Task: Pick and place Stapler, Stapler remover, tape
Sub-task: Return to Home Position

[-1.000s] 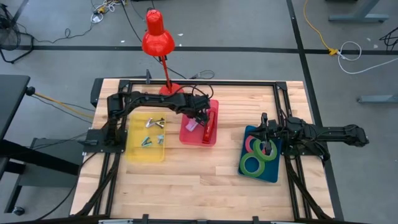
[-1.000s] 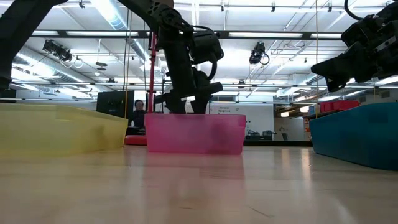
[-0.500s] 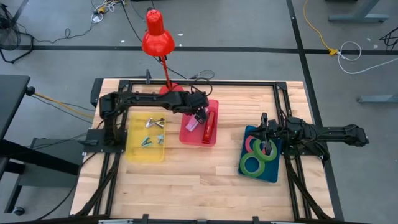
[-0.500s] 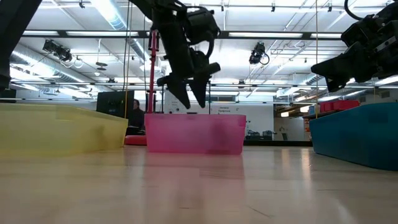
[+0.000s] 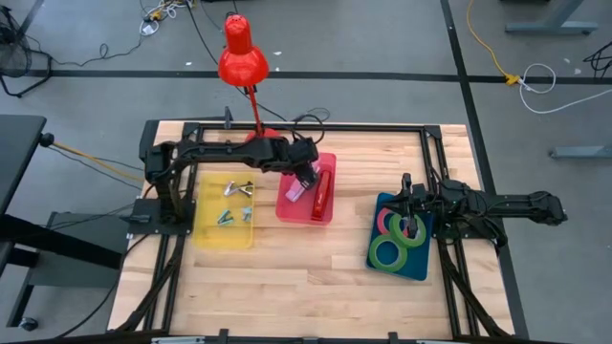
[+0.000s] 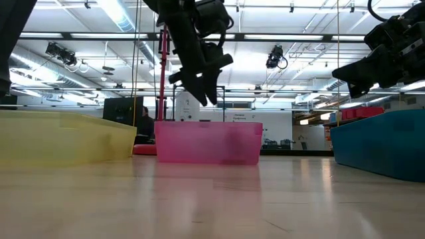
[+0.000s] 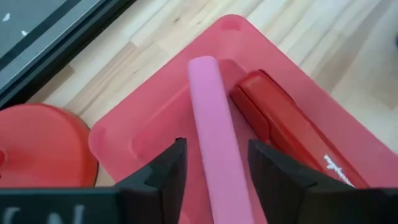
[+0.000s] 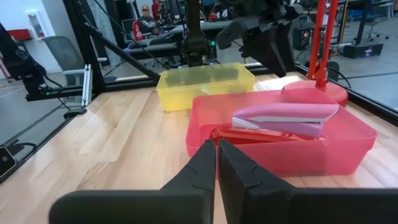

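Only overhead: tape point(image 5: 402, 239) inside blue bin point(image 5: 419, 262)

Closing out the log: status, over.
Left gripper open, above pink stapler in red bin. Right gripper shut, empty, over blue bin with tape. Lamp base beside left arm.

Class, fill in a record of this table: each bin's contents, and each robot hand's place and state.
yellow bin: staple removers
red bin: pink stapler beside red stapler
blue bin: two green tape rolls, one pinkish-red tape roll
left hand: above the red bin, open, empty
right hand: above the blue bin, shut, empty
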